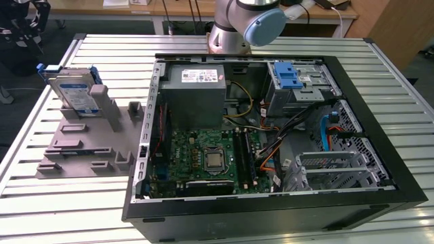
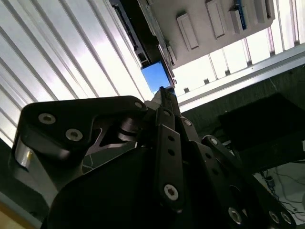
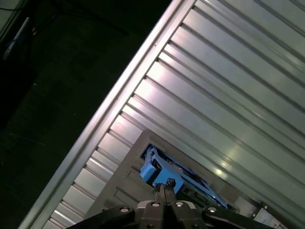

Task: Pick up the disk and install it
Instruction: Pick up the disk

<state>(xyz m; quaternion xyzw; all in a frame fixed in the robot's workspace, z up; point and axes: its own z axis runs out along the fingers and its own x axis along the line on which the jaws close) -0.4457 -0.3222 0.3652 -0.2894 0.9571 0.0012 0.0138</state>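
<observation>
Slatted table [image 1: 68, 213] w/ disk [image 1: 73, 94] standing in exterior view; first wrist view: pincer [image 3: 165, 187] tips together.

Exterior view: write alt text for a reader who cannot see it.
The disk stands upright in a grey fixture at the exterior view's left, on a slatted metal table. Beside it lies an open computer case, motherboard exposed; the arm rises behind the case.

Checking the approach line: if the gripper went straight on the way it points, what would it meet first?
Most likely the disk, at its blue end, which lies right ahead of the gripper in the first wrist view; the gap between them is unclear.
</observation>
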